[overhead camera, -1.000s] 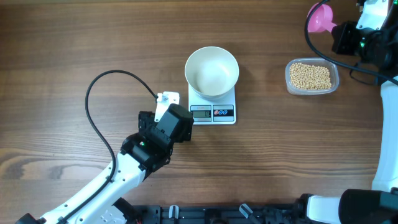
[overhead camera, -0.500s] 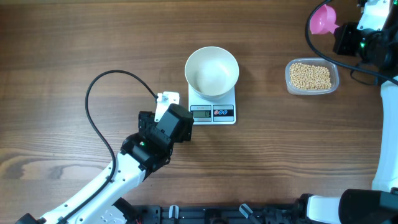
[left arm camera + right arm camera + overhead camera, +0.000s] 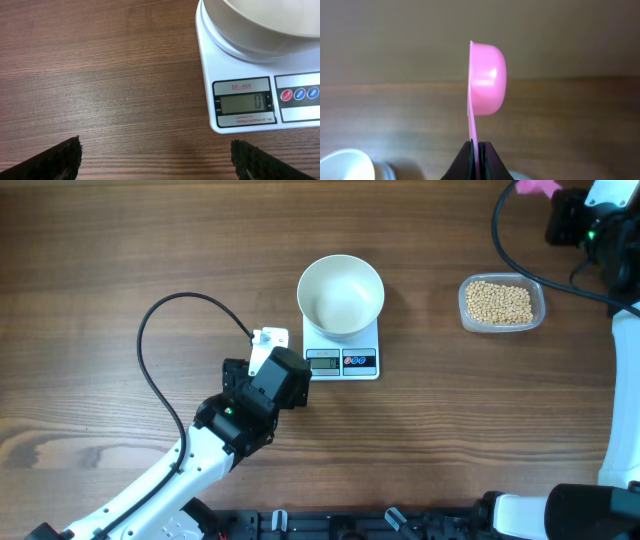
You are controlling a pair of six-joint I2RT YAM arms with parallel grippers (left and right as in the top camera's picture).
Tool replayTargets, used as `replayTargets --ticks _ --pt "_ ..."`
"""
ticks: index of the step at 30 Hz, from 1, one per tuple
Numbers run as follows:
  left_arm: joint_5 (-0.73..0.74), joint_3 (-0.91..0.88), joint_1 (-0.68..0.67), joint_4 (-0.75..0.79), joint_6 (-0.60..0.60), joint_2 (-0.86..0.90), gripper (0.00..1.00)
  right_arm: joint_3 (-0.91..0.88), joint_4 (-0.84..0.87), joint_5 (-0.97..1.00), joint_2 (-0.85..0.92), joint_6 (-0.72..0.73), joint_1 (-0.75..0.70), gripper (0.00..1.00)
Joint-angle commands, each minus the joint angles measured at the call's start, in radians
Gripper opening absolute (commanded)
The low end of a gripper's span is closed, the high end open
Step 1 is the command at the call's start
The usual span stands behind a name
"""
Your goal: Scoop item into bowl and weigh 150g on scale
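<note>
Two grippers differed: my right gripper [image 3: 479,152], pinching the pink scoop [image 3: 487,80], had drifted farther from the beans [image 3: 500,303] in their tub [image 3: 542,298]. My left gripper [image 3: 157,162] gaped beside the scale [image 3: 343,362], its bowl [image 3: 341,295] empty, so scooping hadn't begun.

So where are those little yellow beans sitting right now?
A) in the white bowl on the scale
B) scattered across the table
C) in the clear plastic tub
C: the beans lie in the clear tub, set apart from the scale, while the white bowl on the scale shows only its bare inside.
</note>
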Motion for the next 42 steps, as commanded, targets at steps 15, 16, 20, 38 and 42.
replayTargets --ticks 15,16,20,38,42 --pt "-0.017 -0.005 0.006 0.0 0.005 0.004 1.0 -0.003 0.049 0.002 0.014 0.21 -0.002 0.04" --pt "-0.017 -0.005 0.006 0.0 0.005 0.004 1.0 -0.003 0.055 0.002 0.014 0.209 -0.002 0.04" --pt "-0.017 -0.005 0.006 0.0 0.005 0.004 1.0 -0.003 0.065 0.006 0.014 0.158 -0.002 0.04" --pt "-0.016 -0.005 0.006 0.0 0.005 0.004 1.0 -0.003 0.039 -0.136 0.014 0.109 -0.002 0.04" --pt "0.008 -0.005 0.006 -0.001 0.005 0.004 1.0 -0.003 -0.034 -0.212 0.013 0.098 -0.002 0.04"
